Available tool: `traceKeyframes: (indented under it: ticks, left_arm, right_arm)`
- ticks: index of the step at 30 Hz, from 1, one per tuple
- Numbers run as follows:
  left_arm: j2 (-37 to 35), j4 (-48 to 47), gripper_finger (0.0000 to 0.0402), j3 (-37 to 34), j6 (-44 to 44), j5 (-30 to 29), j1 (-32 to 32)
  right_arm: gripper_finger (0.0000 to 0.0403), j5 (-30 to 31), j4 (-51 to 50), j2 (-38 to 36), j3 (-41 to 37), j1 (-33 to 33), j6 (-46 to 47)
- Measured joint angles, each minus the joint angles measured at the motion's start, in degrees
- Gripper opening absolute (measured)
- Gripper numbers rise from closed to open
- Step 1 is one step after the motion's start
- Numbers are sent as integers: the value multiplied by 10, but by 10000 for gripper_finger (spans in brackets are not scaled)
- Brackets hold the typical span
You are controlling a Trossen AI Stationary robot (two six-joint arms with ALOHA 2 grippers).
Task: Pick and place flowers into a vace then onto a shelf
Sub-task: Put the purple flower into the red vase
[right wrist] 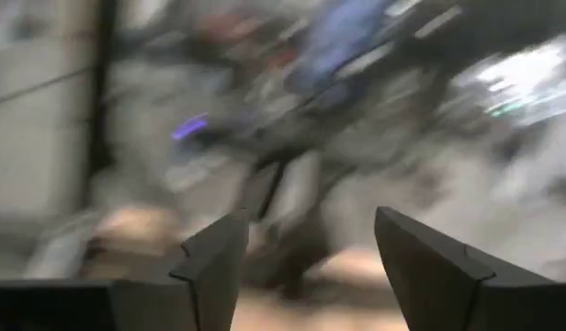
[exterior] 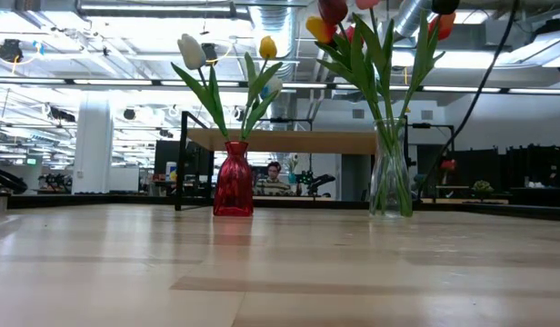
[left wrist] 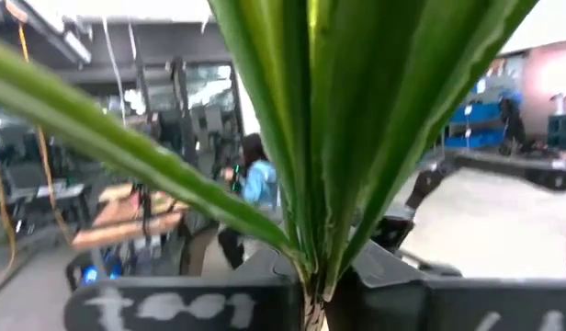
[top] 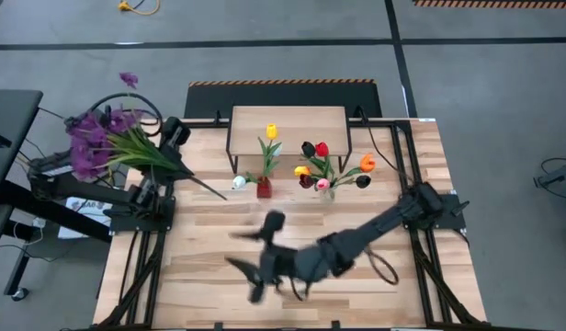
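My left gripper (top: 175,165), over the table's far left corner, is shut on the bunch of purple blossoms (top: 95,138), whose long green leaves (left wrist: 338,110) fill the left wrist view. My right gripper (right wrist: 301,267) is open and touches nothing. It shows blurred above the table's near middle (top: 263,256). A red vase (top: 264,188) (exterior: 233,189) holds a yellow tulip (top: 271,131) and a white tulip (top: 238,182). A clear vase (top: 327,191) (exterior: 390,177) holds several tulips. Both vases stand on the tabletop in front of the shelf (top: 288,124) (exterior: 289,141). My left gripper pinches the bunch between its two fingers at the stem (left wrist: 311,299), just below where the leaves spring apart. The bunch is lifted clear. Its blossoms hang out past the table's left edge, and its bare stem end (top: 219,191) points toward the table's middle.
The shelf stands on black legs at the table's far edge, behind the two vases. Bare planks (top: 200,267) lie left of my right arm (top: 375,230), which reaches across from the right. A person (left wrist: 255,179) sits in the room beyond the table.
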Motion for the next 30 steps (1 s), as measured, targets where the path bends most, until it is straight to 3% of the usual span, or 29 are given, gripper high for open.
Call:
traceKeyframes:
  ticks: [4,6,12,15,17,21,27,30]
  left_arm:
    - [13,-56,0,29,8,-9,0]
    - [17,-67,0,37,13,-19,0]
    - [24,-95,0,39,41,-97,0]
    - [37,-104,0,39,53,-136,0]
    - [50,-103,0,39,59,-148,0]
    - [83,-96,0,39,60,-152,0]
    - [114,-70,0,39,57,-154,-1]
    - [125,-65,0,40,51,-155,-6]
  right_arm:
    - [207,-153,-200,-19,1,22,172]
    - [188,-188,-260,-15,-1,35,214]
    - [88,-200,-413,-11,-21,92,285]
    - [24,-186,-449,-22,-51,121,311]
    - [9,-161,-446,-49,-87,139,326]
    - [23,-129,-324,-126,-238,165,340]
    - [8,-160,56,-293,-588,164,342]
    - [3,-169,214,-357,-724,158,340]
